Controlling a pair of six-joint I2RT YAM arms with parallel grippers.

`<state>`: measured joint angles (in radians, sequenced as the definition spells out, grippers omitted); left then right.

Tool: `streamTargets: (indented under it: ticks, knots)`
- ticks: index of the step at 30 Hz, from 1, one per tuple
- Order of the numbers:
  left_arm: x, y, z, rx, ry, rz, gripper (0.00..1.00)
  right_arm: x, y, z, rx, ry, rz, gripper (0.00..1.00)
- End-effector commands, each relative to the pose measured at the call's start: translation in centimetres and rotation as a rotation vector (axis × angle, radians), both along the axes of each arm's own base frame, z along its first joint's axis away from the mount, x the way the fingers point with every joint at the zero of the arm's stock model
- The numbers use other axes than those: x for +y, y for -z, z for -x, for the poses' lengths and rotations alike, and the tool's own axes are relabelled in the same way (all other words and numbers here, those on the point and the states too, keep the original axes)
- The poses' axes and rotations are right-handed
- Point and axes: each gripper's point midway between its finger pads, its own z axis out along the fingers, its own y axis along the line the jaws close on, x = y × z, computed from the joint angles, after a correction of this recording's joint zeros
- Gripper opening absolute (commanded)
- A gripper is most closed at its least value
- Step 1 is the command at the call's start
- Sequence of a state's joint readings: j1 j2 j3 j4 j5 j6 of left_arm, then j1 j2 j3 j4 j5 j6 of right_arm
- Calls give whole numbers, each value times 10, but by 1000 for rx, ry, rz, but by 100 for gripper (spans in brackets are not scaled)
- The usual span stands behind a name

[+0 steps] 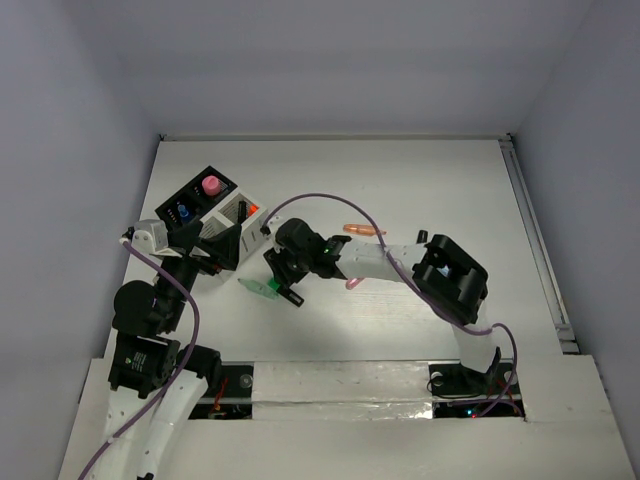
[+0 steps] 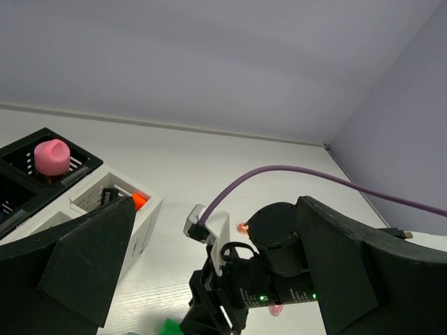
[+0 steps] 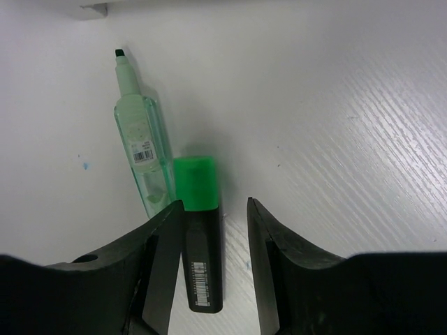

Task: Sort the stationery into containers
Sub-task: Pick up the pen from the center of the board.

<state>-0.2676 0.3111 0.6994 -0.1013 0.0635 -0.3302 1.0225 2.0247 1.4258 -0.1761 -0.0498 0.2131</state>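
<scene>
black organiser (image 1: 196, 198): table 10 o'clock, pink-topped item (image 1: 211, 185) and blue item (image 1: 183, 212) inside | white organiser (image 1: 232, 216): joined at its 4 o'clock | right gripper (image 1: 284, 284): over green-capped highlighter | orange pen (image 1: 362, 229): at the gripper's 2 o'clock

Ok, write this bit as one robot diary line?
right gripper: open, straddling green-capped highlighter | left gripper: open, near white box | mint highlighter: alongside

Two joined boxes stood far left on the table (image 1: 430, 180). The left box (image 1: 197, 198) held a first marker (image 1: 211, 185) in its far compartment and a second marker (image 1: 183, 212) nearer. The right box (image 2: 148, 213) held a third marker (image 1: 253, 208). Near and right of the boxes, a capped highlighter (image 3: 202, 237) and an uncapped marker (image 3: 143, 157) lay just beside each other, the capped one between the right gripper's (image 3: 213, 208) fingers. Farther right lay a loose pen (image 1: 365, 229).
</scene>
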Motion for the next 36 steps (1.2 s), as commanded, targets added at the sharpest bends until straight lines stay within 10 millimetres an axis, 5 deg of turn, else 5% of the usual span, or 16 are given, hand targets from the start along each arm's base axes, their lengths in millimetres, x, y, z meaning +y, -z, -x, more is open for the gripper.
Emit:
streamTargets:
  ticks: [1,14,29,34,36]
  knots:
    - [-3,-11,1,-47,15,9,99,10,1,6,17,-39,1,47]
    - [-3,-11,2,-50,17,9,99,16,15,9,44,-49,30,51]
    - [-2,-11,2,-48,14,9,99,-17,34,-15,-41,61,233,52]
    - [-2,-11,3,-50,15,10,99,-18,29,-19,-61,79,225,23]
    - [-2,-11,2,-51,14,12,99,-15,12,-24,-97,101,181,21]
